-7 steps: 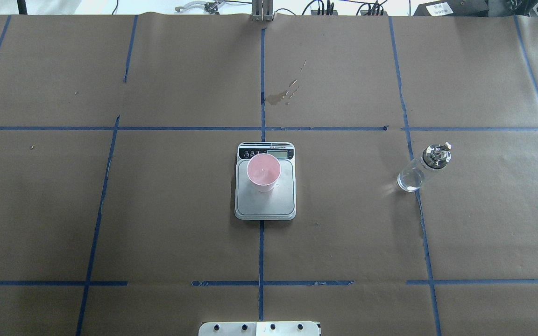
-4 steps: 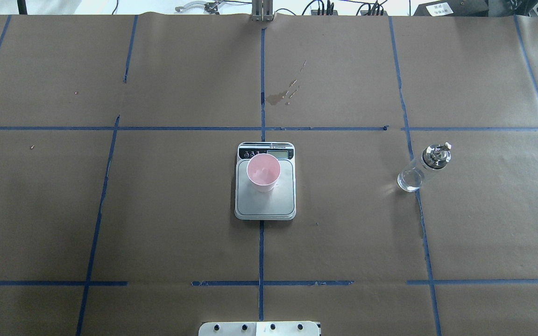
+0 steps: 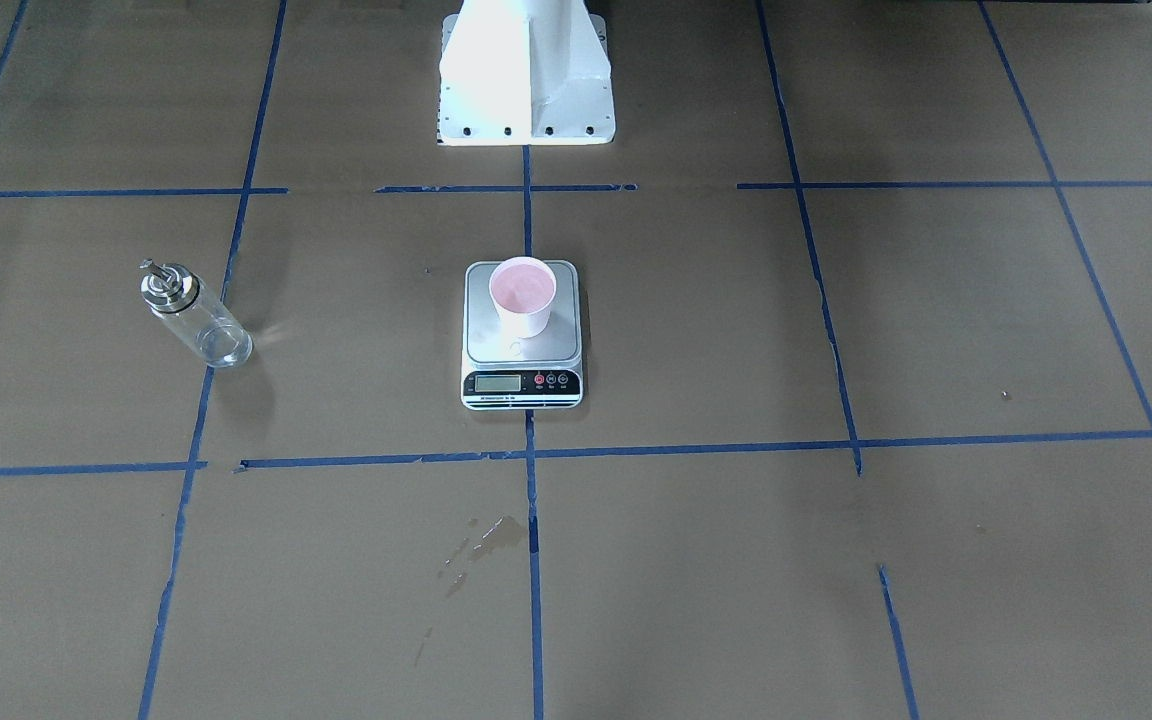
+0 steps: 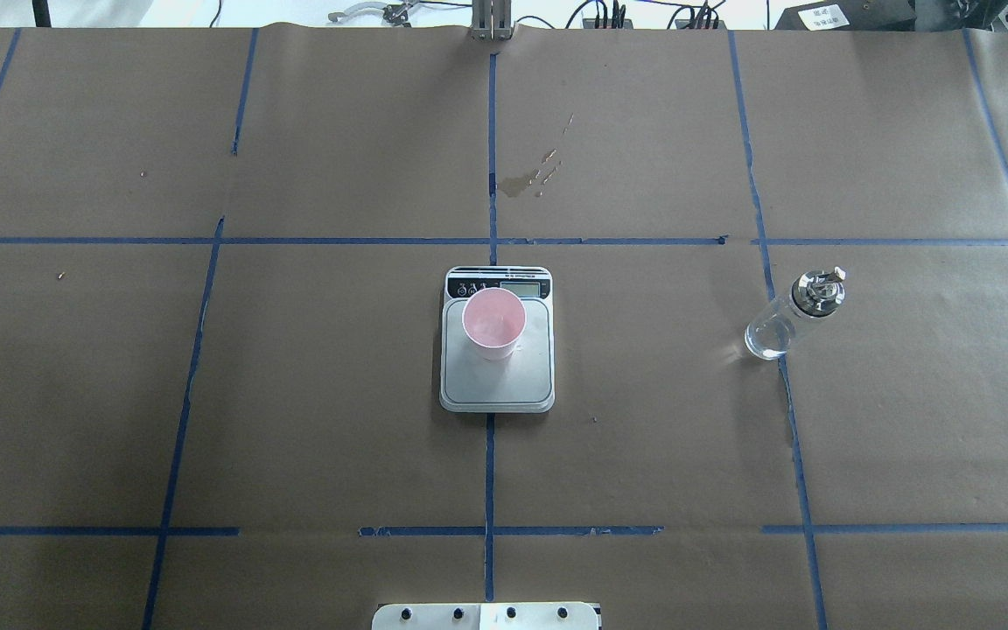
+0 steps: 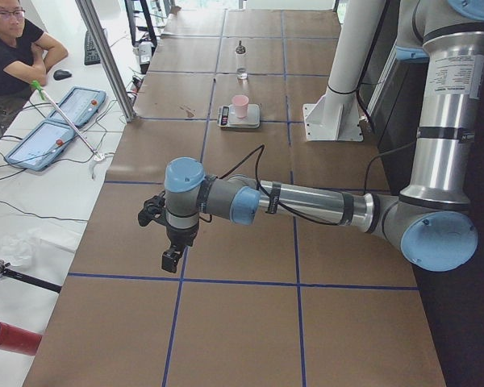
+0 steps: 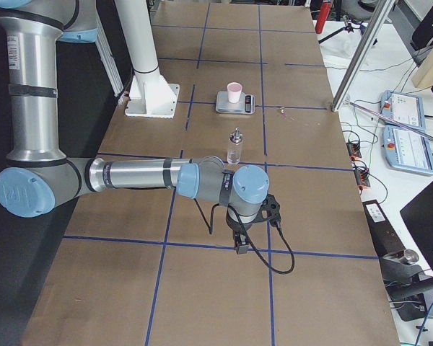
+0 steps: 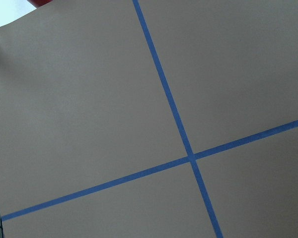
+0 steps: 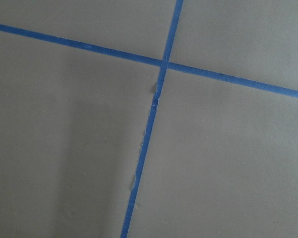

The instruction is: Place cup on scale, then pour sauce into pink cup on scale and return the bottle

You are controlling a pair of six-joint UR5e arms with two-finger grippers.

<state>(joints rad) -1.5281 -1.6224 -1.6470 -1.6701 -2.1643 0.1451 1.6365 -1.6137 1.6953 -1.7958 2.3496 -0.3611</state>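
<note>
the overhead view looks forward and down from behind the robot, its base [image 4: 486, 615] at the bottom edge and the scale [image 4: 504, 385] mid-frame. the front-facing view looks steeply down from across the table [image 3: 936, 320], base at the top, so the bottle [image 3: 198, 322] falls on its left. 2 side views look along the table from either end, each with 1 arm near: the left arm [image 5: 306, 203], the right arm [image 6: 137, 175]. all 4 share the scale. both wrist views sit close over blue tape [image 7: 191, 157].
</note>
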